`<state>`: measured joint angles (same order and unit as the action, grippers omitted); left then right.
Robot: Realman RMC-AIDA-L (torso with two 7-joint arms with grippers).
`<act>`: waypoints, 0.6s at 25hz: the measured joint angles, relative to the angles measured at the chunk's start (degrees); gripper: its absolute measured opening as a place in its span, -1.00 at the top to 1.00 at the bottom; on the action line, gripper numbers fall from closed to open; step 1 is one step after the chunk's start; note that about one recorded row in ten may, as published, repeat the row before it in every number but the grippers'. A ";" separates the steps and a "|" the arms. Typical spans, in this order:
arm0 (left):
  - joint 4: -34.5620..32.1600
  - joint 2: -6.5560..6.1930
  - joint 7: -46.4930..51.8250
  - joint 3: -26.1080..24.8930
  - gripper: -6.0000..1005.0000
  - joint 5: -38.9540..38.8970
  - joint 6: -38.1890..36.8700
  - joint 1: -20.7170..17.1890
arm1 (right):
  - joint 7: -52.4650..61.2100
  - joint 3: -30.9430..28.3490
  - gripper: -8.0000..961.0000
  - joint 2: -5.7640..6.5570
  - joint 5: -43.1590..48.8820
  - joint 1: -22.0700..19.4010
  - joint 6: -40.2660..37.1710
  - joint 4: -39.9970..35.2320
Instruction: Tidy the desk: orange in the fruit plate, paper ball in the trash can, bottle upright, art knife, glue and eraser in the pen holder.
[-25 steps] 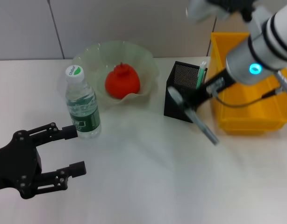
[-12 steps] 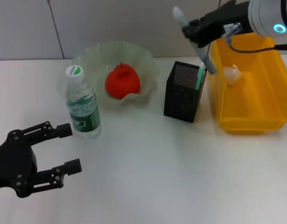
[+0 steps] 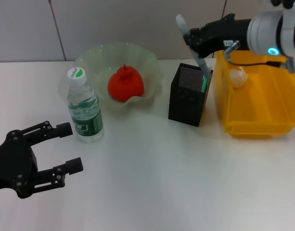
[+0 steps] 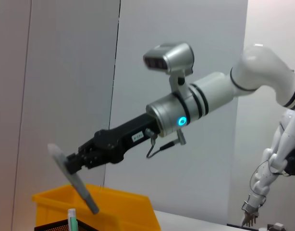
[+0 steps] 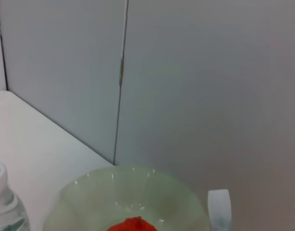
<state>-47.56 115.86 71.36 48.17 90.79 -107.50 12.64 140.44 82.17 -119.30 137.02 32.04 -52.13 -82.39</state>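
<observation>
Standing bottle point(image 3: 85, 112), green-leaf cap logo; label text unreadable.

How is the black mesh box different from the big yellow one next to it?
The pen holder is black see-through metal mesh; the trash can is solid bright yellow plastic. The pen holder is narrow and taller than wide, the trash can wide and low. A mint-green pen stands in the pen holder, while a white paper ball lies in the trash can. Both are open-topped and stand side by side on the table.
</observation>
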 joint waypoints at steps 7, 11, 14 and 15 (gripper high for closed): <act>0.51 0.22 0.00 -0.01 -0.57 0.00 0.61 0.28 | -9.64 0.48 0.67 0.02 -8.68 1.14 7.35 9.30; 0.53 0.34 0.01 0.09 -0.57 0.00 0.88 0.45 | -11.95 0.18 0.63 0.04 -11.86 1.95 8.73 12.91; 0.54 0.29 0.12 0.09 -0.57 0.00 0.89 0.54 | -11.95 -0.04 0.60 0.04 -11.96 2.18 8.76 14.05; 0.54 0.23 0.15 0.06 -0.57 0.00 0.90 0.54 | -11.95 -0.05 0.60 0.06 -11.96 2.17 8.77 14.28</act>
<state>-47.02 116.09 71.51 48.24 90.79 -106.60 13.18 128.49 82.12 -119.23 125.06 34.21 -43.37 -68.12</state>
